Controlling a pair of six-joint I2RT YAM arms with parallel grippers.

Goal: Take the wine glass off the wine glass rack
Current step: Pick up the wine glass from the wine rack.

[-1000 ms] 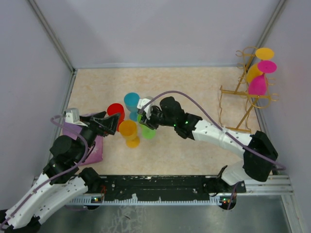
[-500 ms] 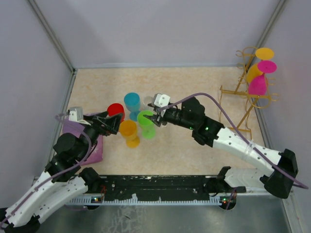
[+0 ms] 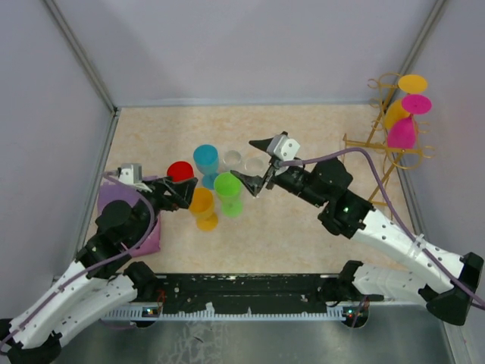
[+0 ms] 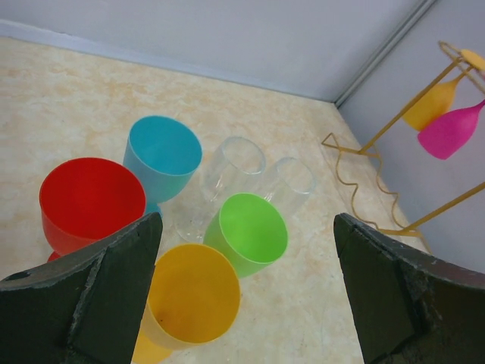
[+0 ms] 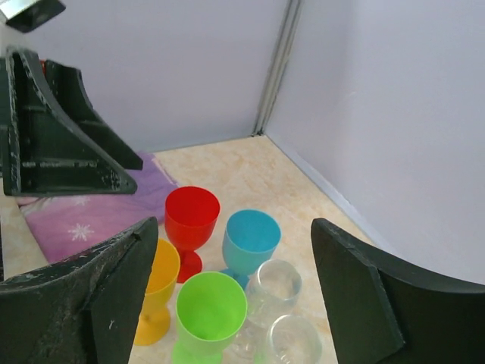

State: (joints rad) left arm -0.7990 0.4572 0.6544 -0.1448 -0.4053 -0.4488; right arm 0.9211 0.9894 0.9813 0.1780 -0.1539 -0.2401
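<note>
Since the earlier frames the right end effector [image 3: 247, 160] has drawn back from the green glass [image 3: 227, 186] toward the right side. It is now spread wide and holds nothing. The left end effector [image 3: 180, 194] has come a little forward and is just beside the orange glass [image 3: 200, 203]; its fingers are also wide apart and empty.

On the tabletop [image 3: 303, 235] a red glass [image 3: 179, 171], a blue glass [image 3: 205, 159], the green one and the orange one stand upright, close together. Two clear glasses [image 3: 233, 160] stand just behind the green one. A purple cloth [image 3: 148, 236] lies at the left edge, partly under the left arm.

The wine glass rack [image 3: 383, 155] stands in the far right corner, well apart from both arms. A pink wine glass [image 3: 402, 133] and a yellow-orange wine glass [image 3: 396, 114] hang on it, base up and bowl down, very near each other.
</note>
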